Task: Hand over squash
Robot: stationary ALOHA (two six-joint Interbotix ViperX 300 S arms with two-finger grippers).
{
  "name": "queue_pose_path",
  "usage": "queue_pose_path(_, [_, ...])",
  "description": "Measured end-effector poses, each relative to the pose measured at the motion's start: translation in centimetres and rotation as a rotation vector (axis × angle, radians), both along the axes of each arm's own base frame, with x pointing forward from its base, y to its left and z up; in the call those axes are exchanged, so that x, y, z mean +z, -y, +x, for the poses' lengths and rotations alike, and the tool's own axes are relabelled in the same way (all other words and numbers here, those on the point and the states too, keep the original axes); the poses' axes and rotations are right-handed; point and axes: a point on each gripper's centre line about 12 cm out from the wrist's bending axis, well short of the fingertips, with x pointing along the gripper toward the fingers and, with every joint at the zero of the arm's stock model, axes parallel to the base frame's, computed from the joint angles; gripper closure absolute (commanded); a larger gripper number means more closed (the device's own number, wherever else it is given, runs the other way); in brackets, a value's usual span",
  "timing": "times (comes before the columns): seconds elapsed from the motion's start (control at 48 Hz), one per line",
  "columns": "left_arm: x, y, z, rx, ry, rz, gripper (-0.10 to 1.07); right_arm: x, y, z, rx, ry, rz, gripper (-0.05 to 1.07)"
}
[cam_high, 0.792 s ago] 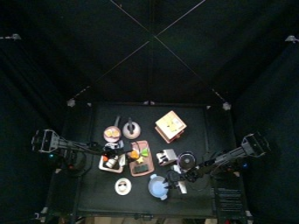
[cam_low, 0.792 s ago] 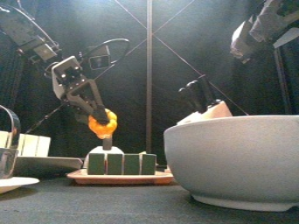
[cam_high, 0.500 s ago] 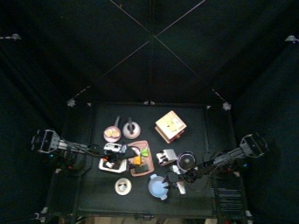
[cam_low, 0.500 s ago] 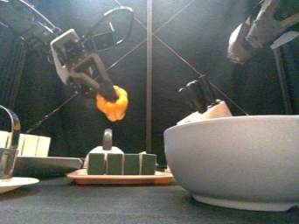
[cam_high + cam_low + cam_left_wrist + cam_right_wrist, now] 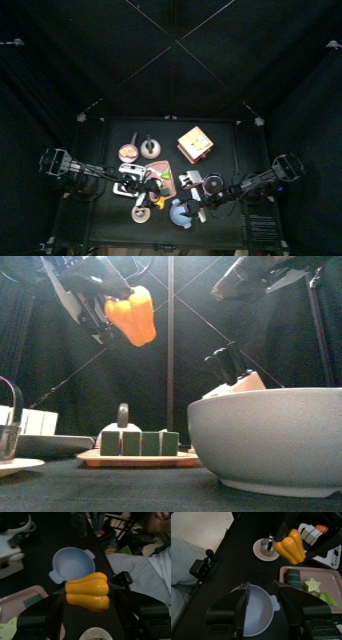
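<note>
Squash [image 5: 87, 591], lobed, stiff and likely light but slick, sits pinched in our left gripper [image 5: 89, 604], so we'd have our spread-wide right gripper [image 5: 261, 594] take its free end.

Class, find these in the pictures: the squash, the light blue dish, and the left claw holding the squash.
squash [image 5: 88, 591]: left wrist view, middle of its yellow-orange body.
light blue dish [image 5: 72, 561]: left wrist view, inside of the bowl.
left claw [image 5: 118, 301]: front view, where its tips grip the squash's top.

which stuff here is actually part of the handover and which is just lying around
Part of the job: squash, clamped in the left hand; right hand, open.

Lying about: light blue dish, tan-and-white block, pink tray, small white plate.
</note>
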Motion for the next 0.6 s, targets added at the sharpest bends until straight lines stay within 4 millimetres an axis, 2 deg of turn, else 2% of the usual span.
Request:
queue_pose_path(0.188, [-0.1, 0.9, 0.7, -0.070, 0.002, -0.049, 0.14, -1.0, -0.4, 1.5, 0.014, -0.013, -0.046, -0.02])
queue_pose_path(0.604, [-0.2, 1.3, 1.6, -0.090, 0.004, -0.065, 0.14, -0.3, -0.4, 2.3, -0.003, 0.003, -0.079, -0.02])
